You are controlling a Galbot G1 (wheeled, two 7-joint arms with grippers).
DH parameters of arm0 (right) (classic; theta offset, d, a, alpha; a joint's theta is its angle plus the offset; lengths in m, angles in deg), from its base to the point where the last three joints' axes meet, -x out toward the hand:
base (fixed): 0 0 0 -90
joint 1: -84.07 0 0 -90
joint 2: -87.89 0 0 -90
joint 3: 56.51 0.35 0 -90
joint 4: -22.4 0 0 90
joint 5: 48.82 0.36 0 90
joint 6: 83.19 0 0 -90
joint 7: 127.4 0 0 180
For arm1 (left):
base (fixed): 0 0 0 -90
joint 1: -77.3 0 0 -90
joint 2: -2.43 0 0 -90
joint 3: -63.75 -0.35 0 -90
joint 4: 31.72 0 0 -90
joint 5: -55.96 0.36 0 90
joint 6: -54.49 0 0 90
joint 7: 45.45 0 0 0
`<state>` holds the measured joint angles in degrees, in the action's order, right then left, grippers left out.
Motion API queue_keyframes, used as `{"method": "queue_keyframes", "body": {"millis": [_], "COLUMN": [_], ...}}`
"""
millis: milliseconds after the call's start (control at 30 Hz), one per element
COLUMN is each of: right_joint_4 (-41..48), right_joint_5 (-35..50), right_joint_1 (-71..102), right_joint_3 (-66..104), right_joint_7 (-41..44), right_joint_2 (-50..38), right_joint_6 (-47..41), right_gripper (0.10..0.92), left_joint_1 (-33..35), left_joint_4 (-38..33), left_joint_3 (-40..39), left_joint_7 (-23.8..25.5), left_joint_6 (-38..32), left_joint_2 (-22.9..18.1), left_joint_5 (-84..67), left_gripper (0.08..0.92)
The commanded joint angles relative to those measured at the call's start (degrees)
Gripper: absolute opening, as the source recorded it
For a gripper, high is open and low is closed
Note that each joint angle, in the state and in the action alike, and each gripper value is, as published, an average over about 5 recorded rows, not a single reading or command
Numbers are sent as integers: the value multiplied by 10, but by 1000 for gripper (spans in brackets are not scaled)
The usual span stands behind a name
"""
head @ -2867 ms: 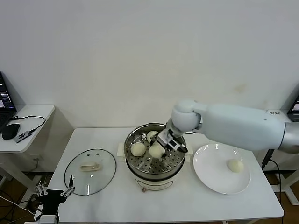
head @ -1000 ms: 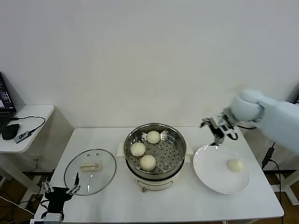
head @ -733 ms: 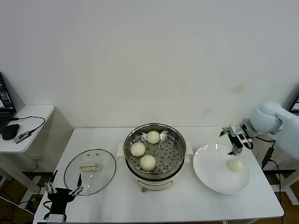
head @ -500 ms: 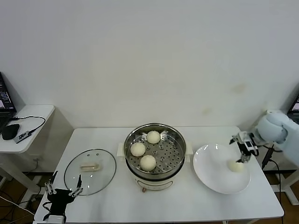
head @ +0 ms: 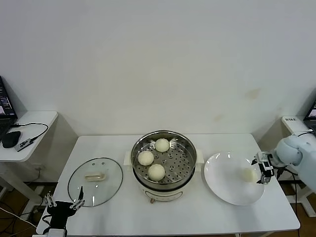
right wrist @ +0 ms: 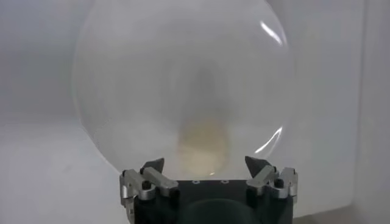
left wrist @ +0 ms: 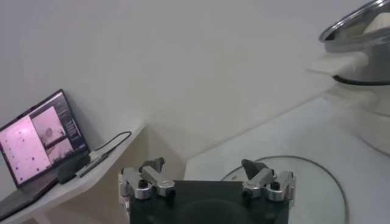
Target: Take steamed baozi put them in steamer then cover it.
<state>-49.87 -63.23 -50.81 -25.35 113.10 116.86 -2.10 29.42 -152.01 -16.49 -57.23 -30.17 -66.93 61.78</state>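
At the plate's (head: 222, 190) right rim, right gripper (head: 262, 169) wide open beside the last baozi (head: 248, 174); left gripper (head: 62, 204) parked, open.

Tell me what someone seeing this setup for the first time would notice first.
Probably the shiny steamer at the middle of the table, uncovered, with three baozi on its perforated tray. To its right, a last baozi lies on a white plate, with the open right pincer right beside it. The glass cover lies flat to the steamer's left, near the open left pincer.
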Motion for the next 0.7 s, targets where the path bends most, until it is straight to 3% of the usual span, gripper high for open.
{"method": "queue_keyframes", "body": {"millis": [33,500,700], "right_joint_4": [82,94,94], "right_joint_5": [-26,-32,-29], "right_joint_1": [37,12,1], "right_joint_3": [38,27,20], "right_joint_7": [-15,-16,-3], "right_joint_2": [72,76,75], "right_joint_6": [11,-1,-3], "right_gripper": [823,814,724], "left_joint_1": [-1,-4,-4], "left_joint_4": [2,8,8], "left_joint_3": [2,0,0], "left_joint_7": [0,0,0], "left_joint_6": [0,0,0], "left_joint_2": [0,-4,-4], "left_joint_5": [0,0,0], "left_gripper": [823,823,823]}}
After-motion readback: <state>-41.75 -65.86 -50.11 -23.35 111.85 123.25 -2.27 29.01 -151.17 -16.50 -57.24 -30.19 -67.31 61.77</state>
